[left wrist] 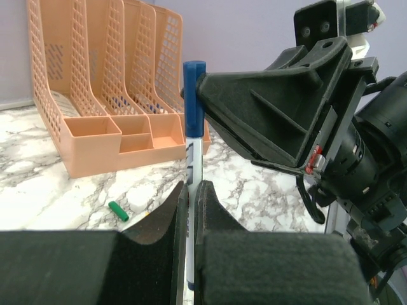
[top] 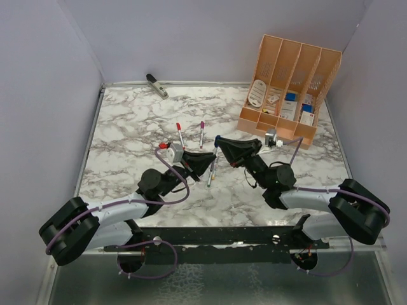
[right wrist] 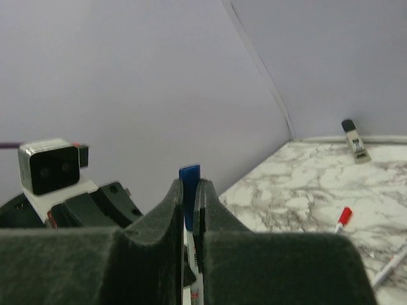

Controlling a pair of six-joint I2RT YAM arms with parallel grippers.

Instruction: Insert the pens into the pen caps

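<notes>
My left gripper (top: 208,164) is shut on the white barrel of a pen (left wrist: 193,166) and holds it off the table. A blue pen cap (left wrist: 194,95) sits on the pen's upper end. My right gripper (top: 220,143) is shut on that blue cap (right wrist: 189,184), and its black fingers (left wrist: 267,108) fill the right of the left wrist view. The two grippers meet tip to tip above the table's middle. A loose green cap (left wrist: 117,210) lies on the marble. A red-capped pen (top: 180,135) and a magenta-capped pen (top: 201,133) lie just behind the grippers.
An orange mesh desk organizer (top: 289,82) stands at the back right. A grey clip-like tool (top: 156,85) lies at the back left by the wall. The table (top: 127,140) is marbled, with purple walls on three sides.
</notes>
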